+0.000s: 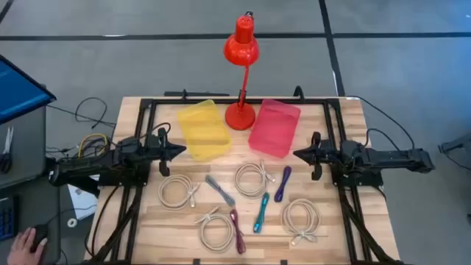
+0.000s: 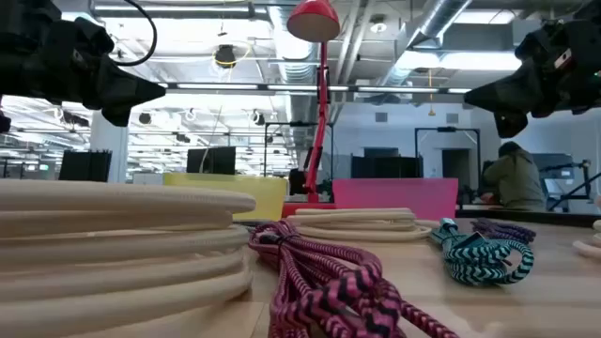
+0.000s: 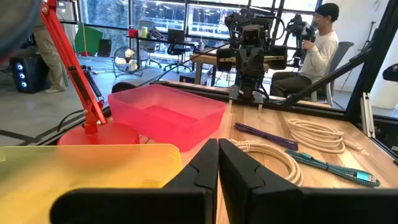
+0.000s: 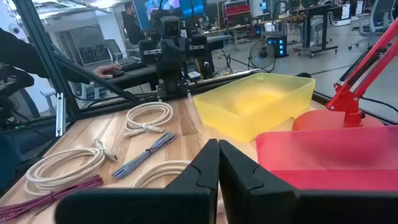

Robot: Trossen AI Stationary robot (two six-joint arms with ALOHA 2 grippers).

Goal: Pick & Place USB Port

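Note:
Several coiled cables lie flat on the wooden table: white ones [image 1: 176, 191] [image 1: 254, 178] [image 1: 217, 232] [image 1: 300, 219], a grey one [image 1: 219, 190], a purple one [image 1: 282, 184], a teal one [image 1: 261, 212] and a pink-and-black one [image 1: 237, 230]. A yellow bin [image 1: 203, 129] and a pink bin [image 1: 274, 127] stand at the far side. My left gripper [image 1: 180, 151] is shut and empty, held above the table beside the yellow bin; its closed fingers show in the left wrist view [image 3: 219, 163]. My right gripper [image 1: 296, 154] is shut and empty beside the pink bin; it also shows in the right wrist view [image 4: 219, 163].
A red desk lamp [image 1: 241, 73] stands on its base between the two bins at the far edge. A black frame [image 1: 147, 110] runs around the table. A person's hand [image 1: 26, 243] rests on a mouse left of the table. People sit in the room beyond.

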